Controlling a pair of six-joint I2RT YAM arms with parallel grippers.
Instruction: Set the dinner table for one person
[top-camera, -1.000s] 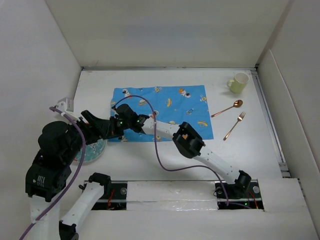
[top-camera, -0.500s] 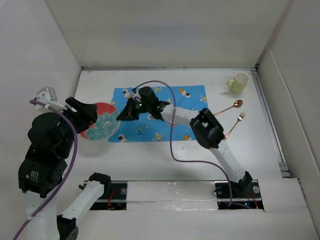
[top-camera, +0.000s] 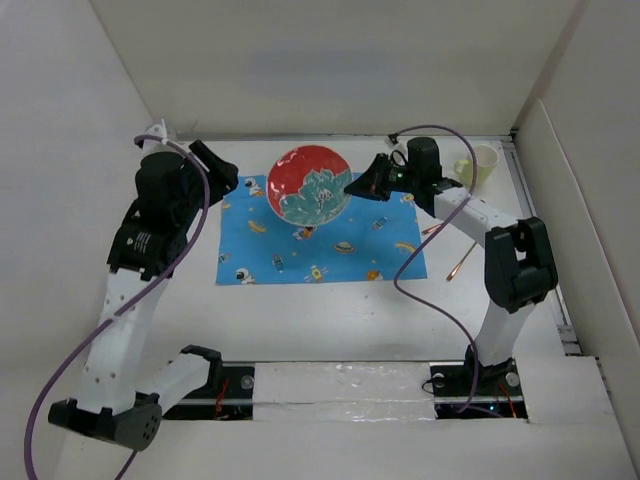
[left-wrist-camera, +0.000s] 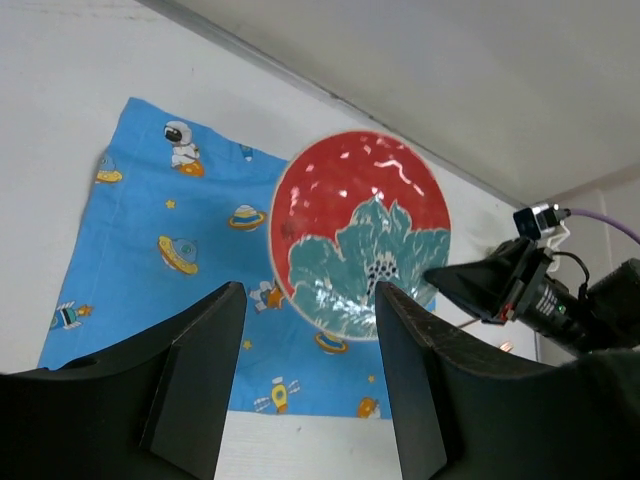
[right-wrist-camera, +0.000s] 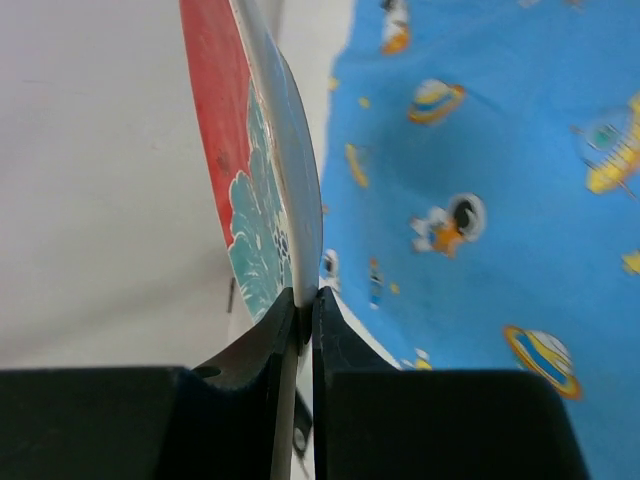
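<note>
A round plate with a red top and a teal flower pattern hangs tilted above the far half of the blue space-print placemat, which lies on the white dinner table. My right gripper is shut on the plate's right rim; in the right wrist view the jaws pinch the rim of the plate edge-on. My left gripper is open and empty, raised at the placemat's far left corner. In the left wrist view the plate is beyond my open gripper, apart from it.
A pale green cup stands at the back right, partly behind my right arm. A copper fork and a copper spoon, mostly hidden by the arm, lie right of the placemat. White walls enclose the table on three sides.
The plate has moved from the table's left side up and right to above the placemat, held by my right gripper. My left gripper has swung toward the back and stands clear of it.
</note>
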